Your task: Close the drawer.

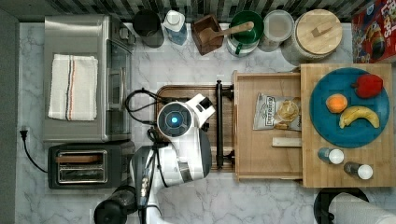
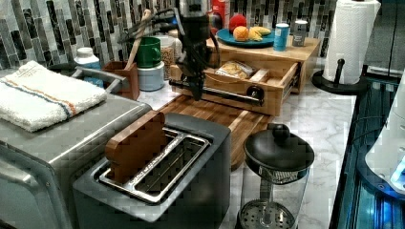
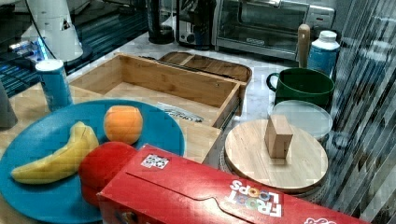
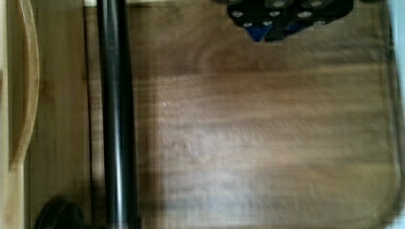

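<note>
While the arm's wrist hides the fingertips in the top view and the wrist view catches just a dark gripper part at the frame edge, the jaws are almost shut, but I cannot tell whether they hold anything. Black gripper (image 2: 197, 90) hangs pointing down in the left view, just in front of the long black bar handle (image 2: 217, 92), above the darker brown rounded-corner wooden tray (image 2: 224, 119); contact with the bar not resolvable. Wrist view: same bar (image 4: 114, 114) runs across the tray's dark wood. Shallow light-wood rectangular drawer (image 1: 247, 130) is pulled well out from under the light wood slab (image 1: 345, 177), toward the top view's left, its handle overhanging the tray. Inside the drawer: a grey snack bag (image 1: 276, 112) and a small pale wood strip (image 1: 286, 142). Slab carries a round blue plate (image 1: 327, 130) with a banana, an orange and a red fruit. Silver toaster oven (image 1: 79, 28) and black toaster (image 1: 84, 163) sit close together at the top view's left.
</note>
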